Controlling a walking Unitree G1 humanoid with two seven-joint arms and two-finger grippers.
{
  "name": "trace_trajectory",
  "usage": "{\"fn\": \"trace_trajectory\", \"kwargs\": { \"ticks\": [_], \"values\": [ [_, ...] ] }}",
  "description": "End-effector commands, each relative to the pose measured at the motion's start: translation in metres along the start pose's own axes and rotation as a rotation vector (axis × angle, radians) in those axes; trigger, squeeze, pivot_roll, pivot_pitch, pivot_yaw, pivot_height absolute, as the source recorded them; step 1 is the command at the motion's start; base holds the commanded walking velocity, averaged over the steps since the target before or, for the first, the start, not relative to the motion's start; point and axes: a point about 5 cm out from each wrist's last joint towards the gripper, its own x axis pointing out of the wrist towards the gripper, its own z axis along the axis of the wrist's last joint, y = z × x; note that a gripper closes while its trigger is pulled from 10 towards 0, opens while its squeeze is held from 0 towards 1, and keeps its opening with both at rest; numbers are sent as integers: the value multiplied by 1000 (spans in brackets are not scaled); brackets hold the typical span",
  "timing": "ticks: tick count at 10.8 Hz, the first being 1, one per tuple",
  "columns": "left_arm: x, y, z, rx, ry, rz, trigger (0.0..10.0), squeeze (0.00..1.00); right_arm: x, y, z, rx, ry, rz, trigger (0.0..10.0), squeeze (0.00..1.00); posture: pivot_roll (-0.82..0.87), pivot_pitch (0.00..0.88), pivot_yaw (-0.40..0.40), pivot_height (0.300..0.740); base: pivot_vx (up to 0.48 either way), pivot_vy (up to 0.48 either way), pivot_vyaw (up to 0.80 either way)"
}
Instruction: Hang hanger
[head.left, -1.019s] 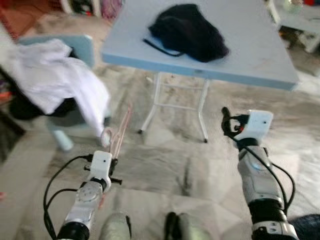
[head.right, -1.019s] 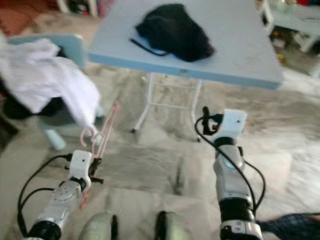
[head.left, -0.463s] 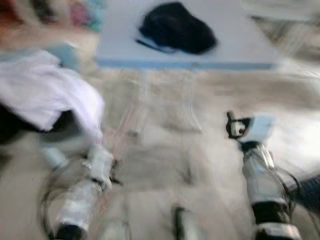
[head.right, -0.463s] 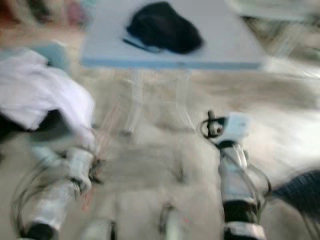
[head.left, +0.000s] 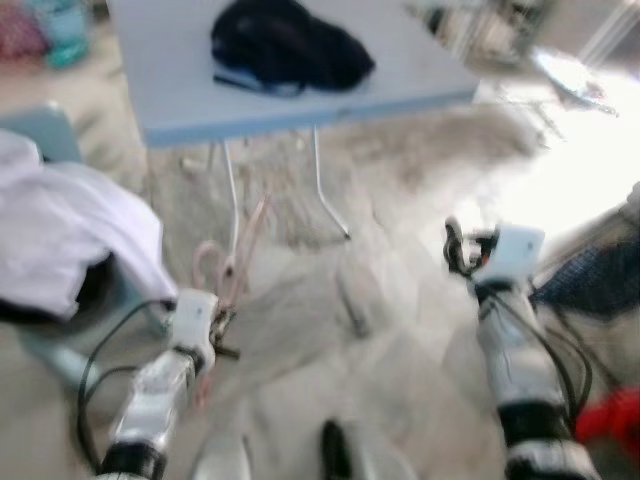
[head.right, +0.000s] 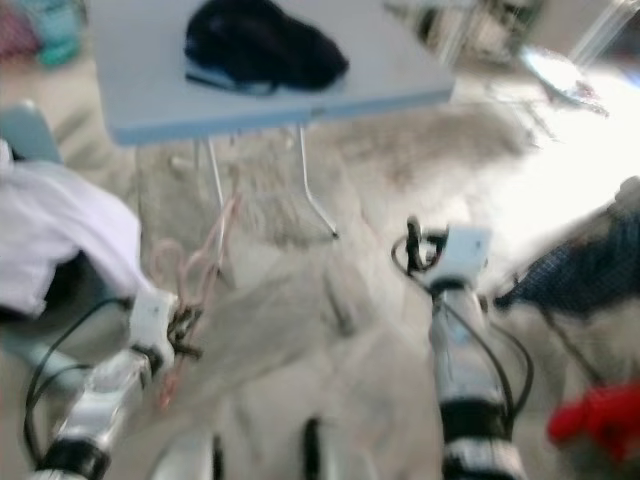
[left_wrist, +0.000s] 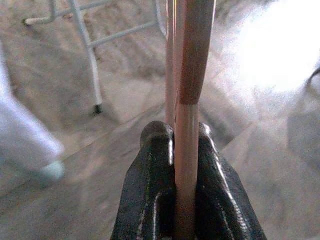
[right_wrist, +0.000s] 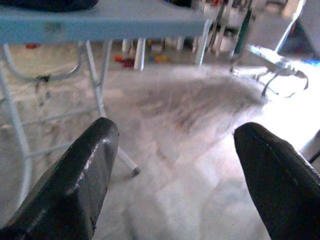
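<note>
My left gripper (head.left: 224, 322) is shut on a pink hanger (head.left: 240, 250), low on my left above the marble floor. In the left wrist view the two black fingers (left_wrist: 156, 170) clamp the pink hanger (left_wrist: 190, 75), which runs straight out ahead. Its hook (head.left: 205, 262) curls back beside the white cloth. My right gripper (head.left: 455, 248) is raised on my right higher than the left one; the right wrist view shows its fingers (right_wrist: 75, 185) wide apart with nothing between them.
A light blue folding table (head.left: 170, 90) with white legs stands ahead, a black garment (head.left: 285, 45) lying on it. White clothing (head.left: 70, 235) drapes over a blue chair at my left. Dark checked fabric (head.left: 590, 275) and something red (head.left: 610, 415) sit at my right.
The whole view has swung to the right while I turn; the table now sits further left and a bright floor patch shows at the right. Both arms keep their pose.
</note>
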Motion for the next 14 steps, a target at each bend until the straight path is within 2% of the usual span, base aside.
{"fn": "trace_trajectory", "kwargs": {
  "ticks": [1, 5, 7, 10, 14],
  "values": [
    [2, -5, 1, -10, -4, -17, 10000, 0, 0, -10, 3, -8, -8, -33, 10000, 0, 10, 161, -73, 740, 0, 480, -800],
    [1, -8, 2, -2, -17, -38, 10000, 0, 0, -10, 3, -5, -9, -39, 10000, 0, 10, 158, -63, 740, 0, 466, -800],
    [0, -13, 0, -26, -13, -88, 10000, 0, -1, -10, 2, -2, -6, -46, 10000, 0, 8, 158, -60, 740, 347, 332, -800],
    [0, -18, -4, -2, 12, -113, 10000, 0, -1, -10, 2, -4, -9, -51, 10000, 0, 6, 156, -60, 740, 339, 317, -800],
    [-1, -29, -1, -6, -28, -163, 10000, 0, -1, -11, 2, -12, -8, -59, 10000, 0, 5, 156, -62, 740, 0, 0, -800]
  ]
}}
